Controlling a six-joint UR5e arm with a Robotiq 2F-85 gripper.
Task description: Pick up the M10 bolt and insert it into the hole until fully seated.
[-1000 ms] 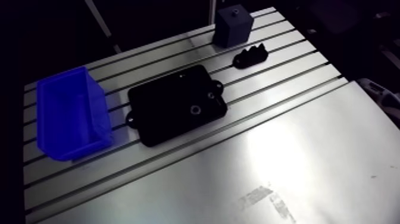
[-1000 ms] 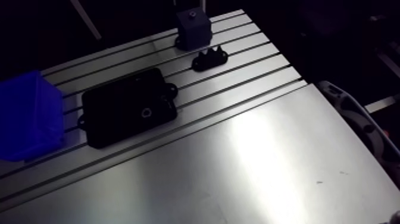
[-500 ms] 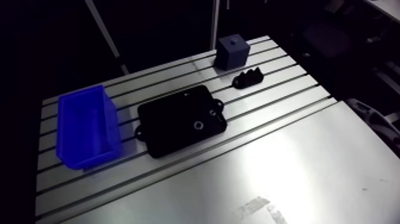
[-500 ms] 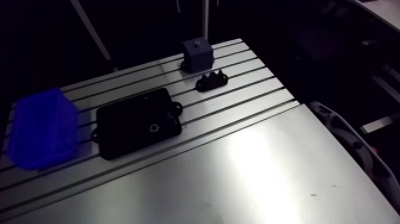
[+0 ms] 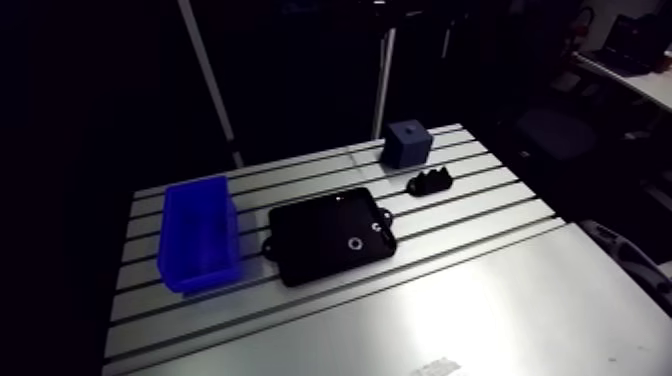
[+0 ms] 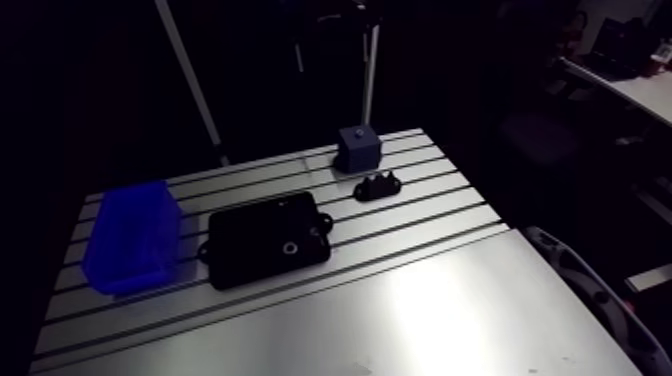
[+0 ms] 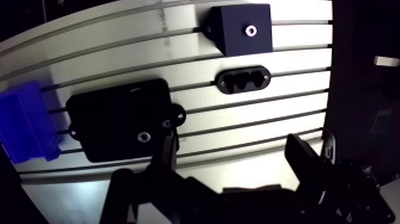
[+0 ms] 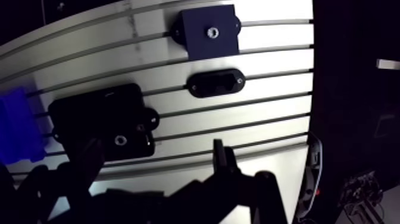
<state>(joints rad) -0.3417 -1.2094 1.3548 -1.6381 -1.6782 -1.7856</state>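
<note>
A black plate (image 5: 325,238) lies flat on the slotted table (image 5: 480,300), with a ringed hole (image 7: 143,137) near one edge. Behind it stands a dark blue block (image 5: 408,144); a small bright round spot (image 7: 252,30) sits in its top face, and I cannot tell whether that is a bolt head or a socket. In the wrist view my gripper (image 7: 232,141) hangs high above the table, open, with nothing between its fingers (image 7: 165,156). The plate lies ahead of one finger, the block farther ahead. The arm view does not show the gripper.
A blue open bin (image 5: 198,233) stands beside the plate. A small black notched holder (image 5: 430,182) lies in front of the block, to the right of the plate. The near half of the table is a smooth metal sheet (image 5: 520,310).
The arm camera has risen and drawn back, so the table and everything on it look smaller and farther off. Nothing on the table has moved.
</note>
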